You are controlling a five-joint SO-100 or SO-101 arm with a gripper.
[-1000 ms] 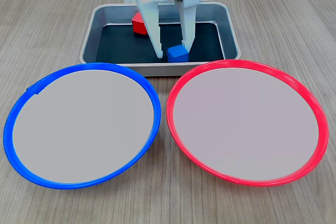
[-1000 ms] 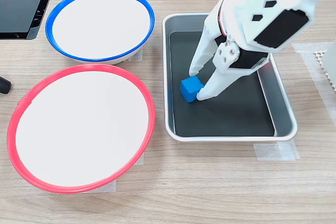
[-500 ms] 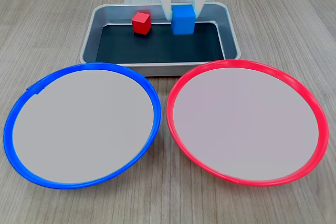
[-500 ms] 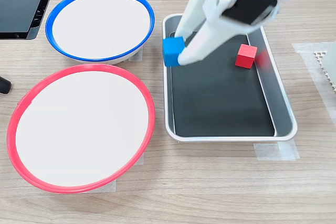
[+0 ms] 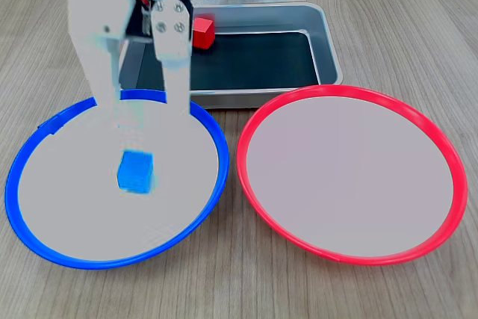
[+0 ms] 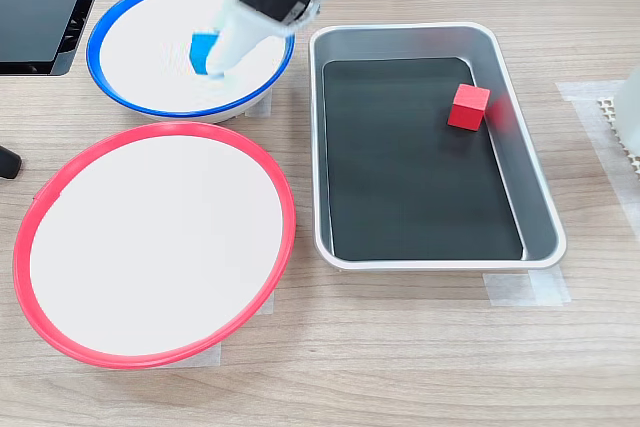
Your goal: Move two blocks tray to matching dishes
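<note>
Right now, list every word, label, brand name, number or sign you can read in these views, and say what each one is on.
None: no readable text in both fixed views.
Blue block, red block: plain faces.
Blue-rimmed dish, red-rimmed dish: unmarked.
Tray: bare metal, no stamp visible.
Claw, blurred: white shell, screws, no lettering visible.
Dark object at the table edge: no legible marking.
</note>
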